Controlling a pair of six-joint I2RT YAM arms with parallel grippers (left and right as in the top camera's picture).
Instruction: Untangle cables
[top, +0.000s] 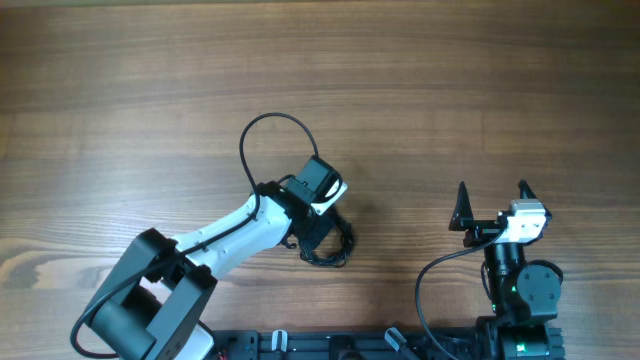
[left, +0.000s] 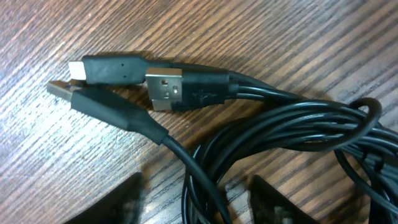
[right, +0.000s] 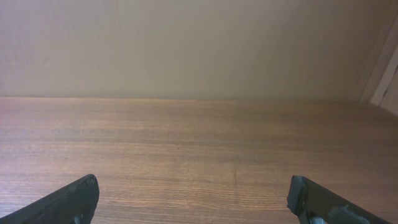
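Observation:
The cables (left: 280, 118) are a bundle of thin black wires lying on the wooden table, coiled to the right. Three plug ends lie together at the upper left: a USB plug with a metal shell (left: 165, 90), a white-tipped plug (left: 112, 68) and a slim dark plug (left: 99, 102). In the overhead view the cables (top: 338, 252) peek out beneath my left gripper (top: 322, 233). My left gripper (left: 199, 198) is open, low over the table, one finger on each side of several strands. My right gripper (top: 492, 205) is open and empty, apart at the right, also in its wrist view (right: 194, 199).
A black cable of the left arm loops above its wrist (top: 272, 130). The wooden table (top: 450, 90) stretches out around both arms. The arm bases (top: 350, 345) line the front edge. A pale wall (right: 186, 43) stands behind the table.

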